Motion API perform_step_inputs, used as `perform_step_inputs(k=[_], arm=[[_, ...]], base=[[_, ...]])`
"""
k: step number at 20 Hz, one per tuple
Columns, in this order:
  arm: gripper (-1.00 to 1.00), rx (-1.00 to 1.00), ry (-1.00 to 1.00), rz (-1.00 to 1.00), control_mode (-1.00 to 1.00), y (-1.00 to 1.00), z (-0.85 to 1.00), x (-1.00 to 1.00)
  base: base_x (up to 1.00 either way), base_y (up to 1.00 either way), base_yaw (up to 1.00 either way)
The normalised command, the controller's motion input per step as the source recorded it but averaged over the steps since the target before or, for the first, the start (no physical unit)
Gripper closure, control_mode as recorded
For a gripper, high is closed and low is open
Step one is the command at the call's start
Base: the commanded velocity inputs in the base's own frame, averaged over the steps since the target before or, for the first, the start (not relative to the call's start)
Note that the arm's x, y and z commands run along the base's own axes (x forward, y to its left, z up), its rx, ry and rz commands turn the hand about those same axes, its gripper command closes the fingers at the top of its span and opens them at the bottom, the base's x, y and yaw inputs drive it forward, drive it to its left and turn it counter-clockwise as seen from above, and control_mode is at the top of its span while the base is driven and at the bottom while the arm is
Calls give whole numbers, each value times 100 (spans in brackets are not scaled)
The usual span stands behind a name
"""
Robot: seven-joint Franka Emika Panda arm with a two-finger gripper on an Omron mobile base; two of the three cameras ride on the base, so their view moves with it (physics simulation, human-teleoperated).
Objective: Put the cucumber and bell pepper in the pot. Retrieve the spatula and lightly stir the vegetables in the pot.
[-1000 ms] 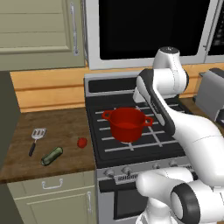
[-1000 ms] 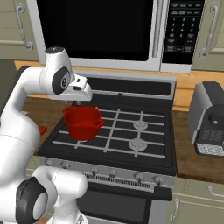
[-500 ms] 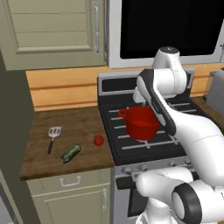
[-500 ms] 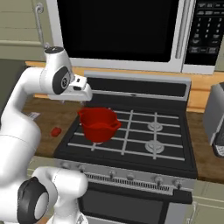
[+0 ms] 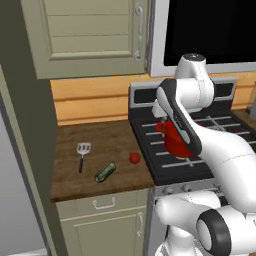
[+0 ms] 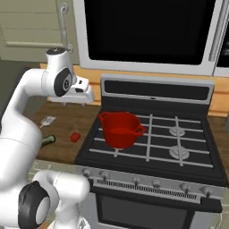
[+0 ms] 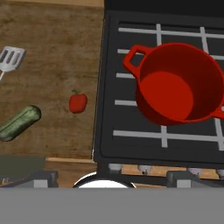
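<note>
- the cucumber [image 5: 105, 172] lies on the wooden tabletop [image 5: 107, 140], between the spatula [image 5: 82, 154] and the pepper [image 5: 134, 158], apart from both.
- the red pot [image 6: 120, 129] stands empty on the stove's [image 6: 179, 134] front left grate, right of the tabletop.
- the arm rises from the base, bends high and reaches over the stove's left edge; the claw [image 6: 85, 95] hangs well above the tabletop's edge, looking down, released and grasping nothing.
- pale cabinets [image 5: 90, 35] hang above the tabletop; a dark microwave [image 6: 147, 31] sits over the stove.
</note>
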Motion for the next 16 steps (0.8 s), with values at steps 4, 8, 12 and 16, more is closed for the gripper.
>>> perform_step_inputs(k=[4, 8, 12, 16], arm=[[-100, 0, 0, 0, 100, 0, 0, 0], [-100, 0, 0, 0, 100, 0, 0, 0], [-100, 0, 0, 0, 100, 0, 0, 0], [-100, 0, 1, 0, -100, 0, 0, 3]], base=[[11, 36, 0], [50, 14, -1], [70, 9, -1], [9, 0, 0]])
